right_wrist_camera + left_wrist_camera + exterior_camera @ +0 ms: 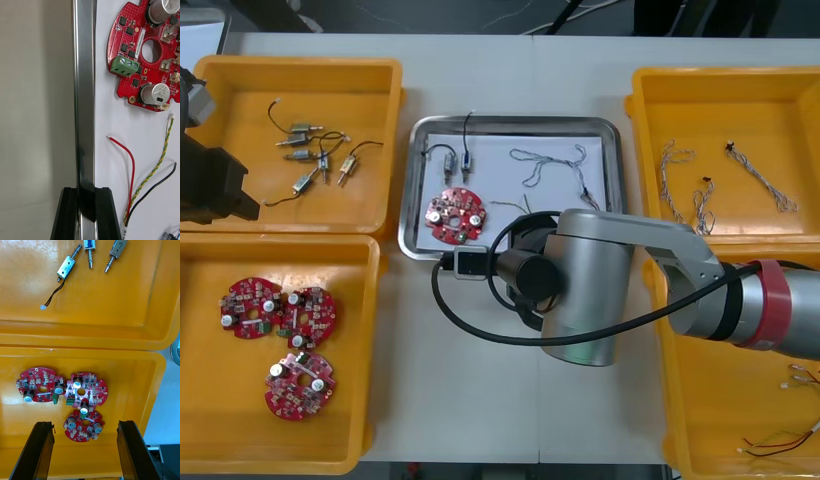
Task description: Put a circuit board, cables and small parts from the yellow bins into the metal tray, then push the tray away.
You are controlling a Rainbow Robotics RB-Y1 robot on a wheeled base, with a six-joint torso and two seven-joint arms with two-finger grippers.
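The metal tray [412,180], white inside, lies at the table's middle. It holds a red circuit board [455,215], small metal parts [460,155] and a blue and white cable [550,165]. My right arm [580,290] reaches over the tray's near edge. In the right wrist view my right gripper [86,191] is shut on the tray's shiny rim [84,93], one finger on each side. Beyond the fingers lie the board [131,56], a red wire [129,161] and a twisted yellow cable [157,165]. My left gripper [84,450] hangs open above the bin of boards [84,388].
At the left, the far yellow bin [380,150] holds small metal parts [315,155] and the near bin [360,400] three boards [280,330]. At the right, the far bin [650,160] holds blue and white cables [680,185], the near bin [700,440] red and yellow cables [780,440].
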